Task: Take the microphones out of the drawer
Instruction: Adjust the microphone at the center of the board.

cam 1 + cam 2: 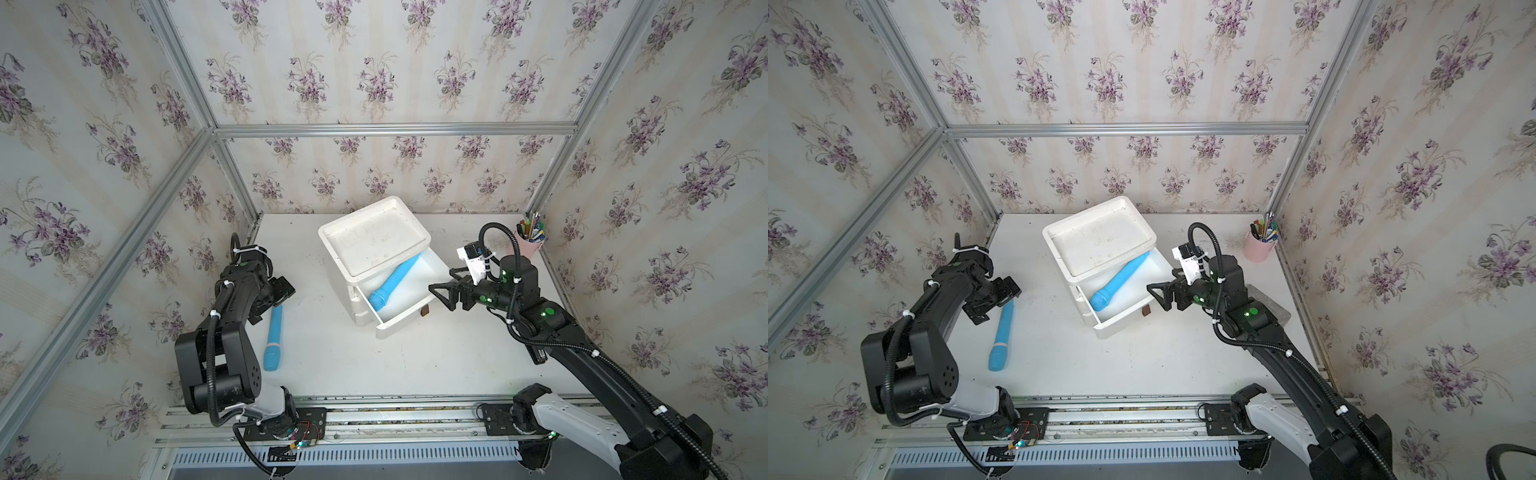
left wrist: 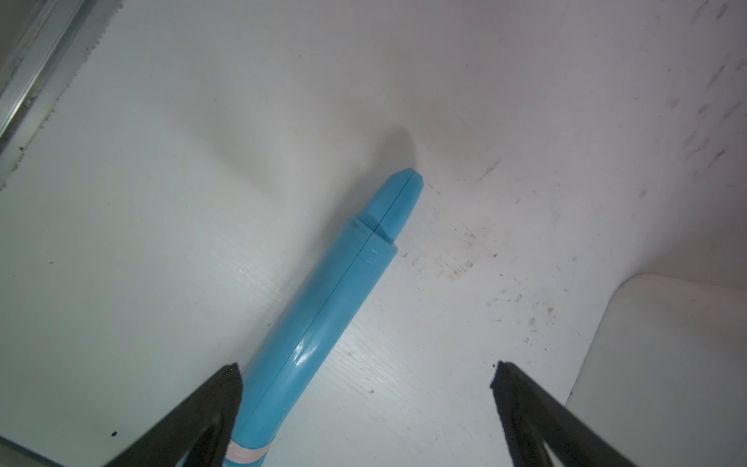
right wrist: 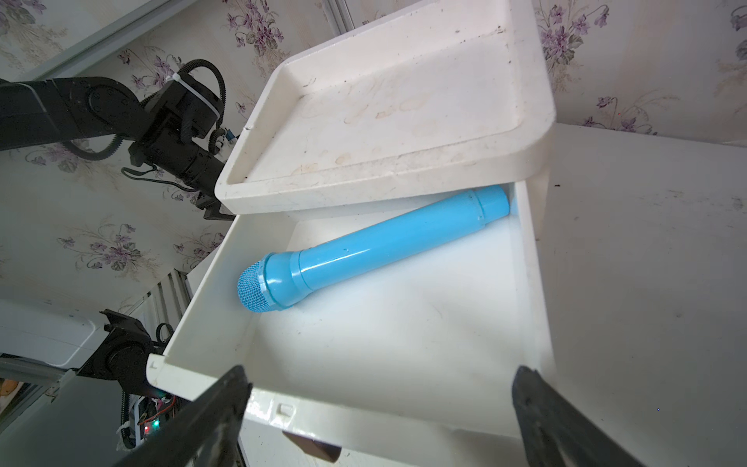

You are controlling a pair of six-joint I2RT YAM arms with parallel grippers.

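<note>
Closest to the right wrist camera are the two black fingers (image 3: 218,408) of the right jaws. They stand wide apart and hold nothing. Just ahead of them is the front wall of the open drawer (image 3: 404,416), with a small brown tab (image 3: 313,446) under it. The microphone (image 3: 364,250) lies beyond this wall on the drawer floor, apart from both fingers. It lies diagonally: the mesh head is toward the jaws, and the tail end goes under the tray top (image 3: 364,190) of the white cabinet (image 1: 360,309). So the front wall stands between the jaws and the microphone, and the tray top covers its far end.

In both top views the right arm (image 1: 511,286) holds its jaws close to one end of the drawer front; I cannot tell if they touch it. The left jaws, on the left arm (image 1: 241,291), are wide open and empty too. A second blue microphone (image 2: 323,315) lies on the desk (image 1: 374,365) below them, and its handle passes just beside one finger. A pink cup of pens (image 1: 530,247) stands well behind the right jaws.
</note>
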